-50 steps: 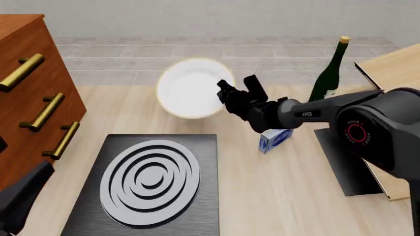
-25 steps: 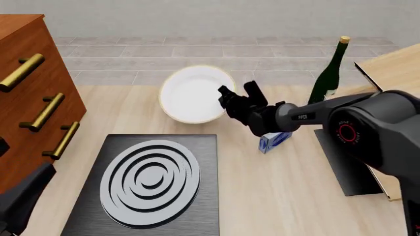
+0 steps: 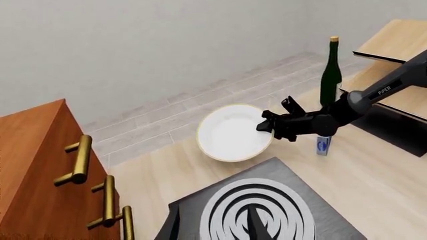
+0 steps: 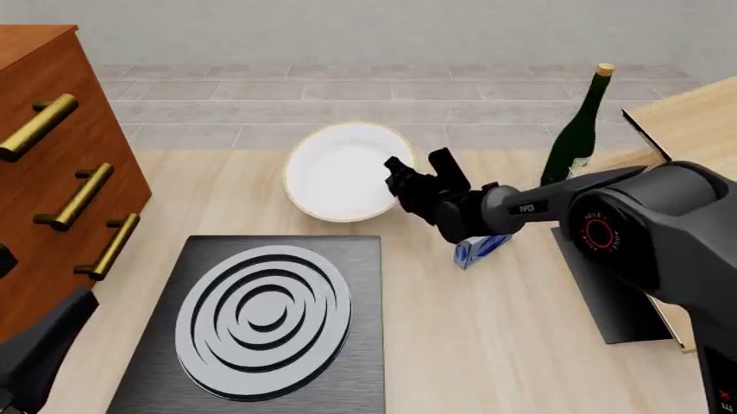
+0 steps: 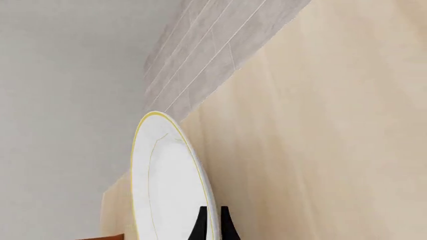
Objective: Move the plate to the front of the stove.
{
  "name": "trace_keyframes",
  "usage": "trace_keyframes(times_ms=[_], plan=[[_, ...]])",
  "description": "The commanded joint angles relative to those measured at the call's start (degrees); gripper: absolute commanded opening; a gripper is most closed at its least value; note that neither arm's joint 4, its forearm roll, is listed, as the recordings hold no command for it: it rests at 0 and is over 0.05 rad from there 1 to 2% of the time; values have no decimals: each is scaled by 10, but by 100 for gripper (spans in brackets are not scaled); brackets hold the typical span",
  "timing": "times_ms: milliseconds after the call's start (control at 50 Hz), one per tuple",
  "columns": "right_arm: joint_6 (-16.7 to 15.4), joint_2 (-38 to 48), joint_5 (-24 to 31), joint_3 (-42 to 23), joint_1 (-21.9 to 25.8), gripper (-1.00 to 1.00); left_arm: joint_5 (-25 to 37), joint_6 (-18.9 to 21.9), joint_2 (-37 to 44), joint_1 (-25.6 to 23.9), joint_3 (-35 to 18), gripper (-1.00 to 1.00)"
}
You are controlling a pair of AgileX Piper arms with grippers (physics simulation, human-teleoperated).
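The round white plate [image 4: 341, 172] with its gold rim hangs tilted just above the table, beyond the far edge of the black stove [image 4: 262, 317] with its silver rings. My right gripper [image 4: 399, 179] is shut on the plate's right rim. In the right wrist view the plate [image 5: 167, 175] shows nearly edge-on, its rim pinched between the two fingertips [image 5: 200, 226]. The left wrist view takes in the plate [image 3: 230, 132], the right gripper [image 3: 267, 124] and the stove [image 3: 267, 210]. My left gripper [image 3: 213, 230] is open by the stove's left side, holding nothing.
A wooden drawer cabinet [image 4: 58, 172] with brass handles stands at the left. A green bottle [image 4: 576, 129] and a small blue-white box [image 4: 481, 247] sit at the right, under the right arm. A plain black panel [image 4: 610, 285] and a wooden board [image 4: 691, 121] lie further right.
The right gripper has carried the plate a little to the right and toward the stove, lowering it. The left arm has stayed put.
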Motion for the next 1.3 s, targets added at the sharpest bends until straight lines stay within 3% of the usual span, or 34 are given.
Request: trace_keyframes(times_ms=[20, 1140, 1160, 1300], plan=[[-2, 7, 3, -9, -2, -100, 7, -2, -2, 2, -4, 100], [-8, 47, 9, -26, -9, -100, 10, -8, -9, 8, 2, 100], [-9, 45, 10, -25, -9, 100, 10, -7, -10, 8, 2, 100], [-13, 41, 13, -27, -10, 100, 10, -8, -13, 9, 5, 100]])
